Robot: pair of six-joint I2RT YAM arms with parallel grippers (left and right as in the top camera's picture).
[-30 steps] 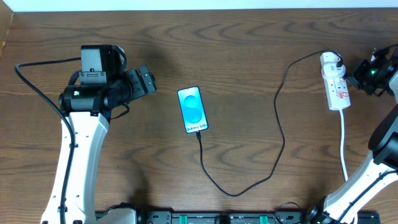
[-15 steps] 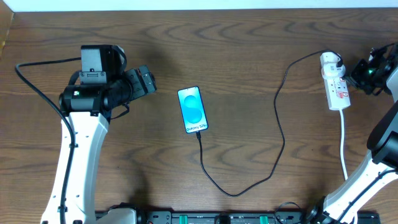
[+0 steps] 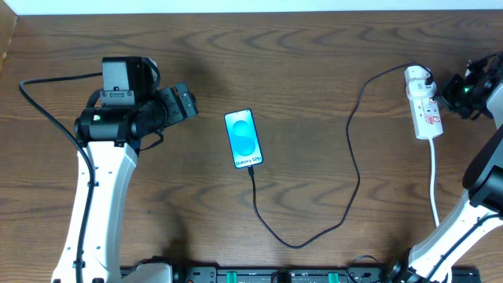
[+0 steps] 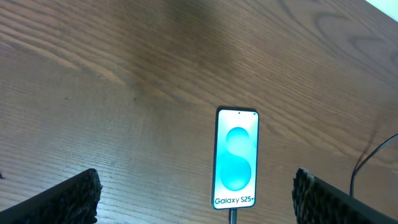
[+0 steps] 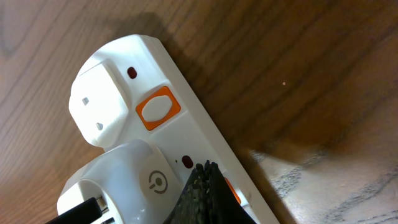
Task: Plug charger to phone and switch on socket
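Lying flat mid-scene, your phone [image 3: 243, 139] is glowing blue, with the charger [image 3: 297, 246] sitting in its near end and looping right to the socket [image 3: 425, 110] at the far right. Your right gripper [image 5: 204, 180] is holding its fingers together over that socket. Your left gripper [image 3: 187, 102] is holding its fingers wide apart, left of the phone.

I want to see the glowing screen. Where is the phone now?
In the overhead view the phone lies near the middle of the table, to the right of the left tool, with the charger cable meeting its near end.
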